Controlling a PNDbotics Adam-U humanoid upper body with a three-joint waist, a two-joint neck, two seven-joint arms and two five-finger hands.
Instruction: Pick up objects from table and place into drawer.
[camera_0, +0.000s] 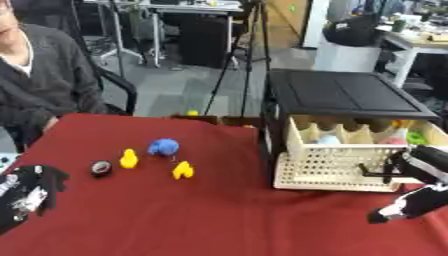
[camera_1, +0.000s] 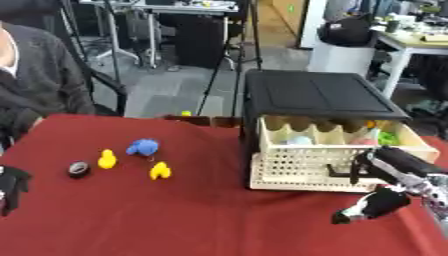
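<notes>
At the lower left corner the robot's left hand (camera_0: 31, 195) hovers idle above the red surface (camera_0: 219, 215), its fingers spread and relaxed with nothing in them. Just right of it lies a small dark round object (camera_0: 101, 168) with a pale centre. Next comes a small yellow duck-shaped toy (camera_0: 129, 159), and just beyond that, slightly farther back, a blue rounded toy (camera_0: 164, 147). In front of the blue toy and near it stands a second yellow toy (camera_0: 183, 170); all four things are apart from one another and well away from the drawer. Right of centre a black cabinet (camera_0: 341, 92) stands on the surface with its cream perforated drawer (camera_0: 328, 167) pulled open toward the robot. Dividers split the drawer into compartments, and pale, pink, green and yellow items show inside, too indistinct to name. At the far right the robot's right hand (camera_1: 394, 172) is at the drawer's front right corner, close against the perforated front wall, its fingers pointing left along it, nearly level; whether they are curled or straight, or hold anything, cannot be made out.
</notes>
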